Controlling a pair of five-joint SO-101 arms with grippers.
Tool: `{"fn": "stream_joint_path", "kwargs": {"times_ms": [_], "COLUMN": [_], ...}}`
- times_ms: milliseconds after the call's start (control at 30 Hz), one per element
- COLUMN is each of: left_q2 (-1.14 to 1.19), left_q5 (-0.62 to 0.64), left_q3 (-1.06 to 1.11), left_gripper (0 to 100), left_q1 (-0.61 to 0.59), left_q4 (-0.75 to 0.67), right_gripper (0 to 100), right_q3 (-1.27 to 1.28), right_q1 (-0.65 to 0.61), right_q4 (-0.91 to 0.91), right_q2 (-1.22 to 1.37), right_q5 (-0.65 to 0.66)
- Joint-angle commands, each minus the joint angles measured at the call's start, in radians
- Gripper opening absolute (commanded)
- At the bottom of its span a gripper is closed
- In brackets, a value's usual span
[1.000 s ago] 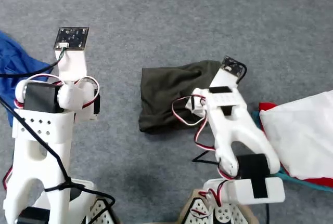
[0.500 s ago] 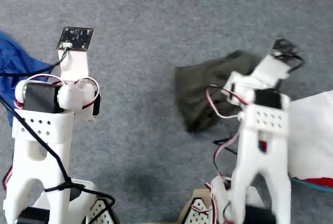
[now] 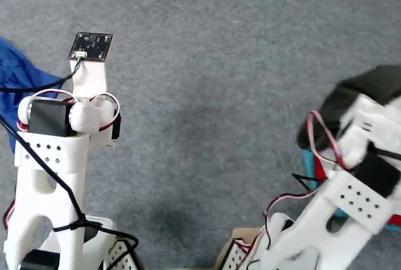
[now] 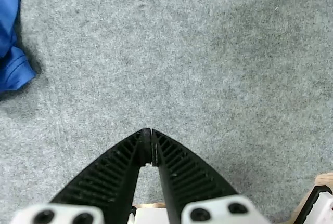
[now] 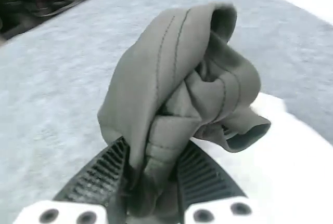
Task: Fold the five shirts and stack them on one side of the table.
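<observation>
Olive-grey folded shirt (image 5: 182, 89), lifted off the middle of the grey table (image 3: 219, 63) and carried to its right side within the last second, now held bunched above the white shirt (image 5: 291, 156), pinched in the right gripper (image 5: 152, 154). Left gripper (image 4: 147, 135) pressed together on nothing, over bare table near the blue shirt (image 3: 12, 76). Likely ready for setting down as the stack's next layer.
</observation>
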Motion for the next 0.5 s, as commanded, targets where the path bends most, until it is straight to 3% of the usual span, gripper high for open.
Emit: {"fn": "stream_joint_path", "kwargs": {"times_ms": [0,267,467], "left_q2": [-0.024,-0.024,-0.024], "left_q5": [-0.011,-0.011,-0.009], "left_q3": [-0.009,-0.009,-0.008], "left_gripper": [2,2,2], "left_q1": [-0.008,-0.008,-0.008], "left_q4": [-0.008,-0.008,-0.008], "right_gripper": [0.5,0.5,0.5], "right_q3": [-0.065,-0.065,-0.048], "right_q1": [0.084,0.157,0.237], "right_q4": [-0.008,-0.167,-0.170], "right_q2": [-0.042,-0.047,-0.044], "right_q5": [0.054,0.061,0.121]}}
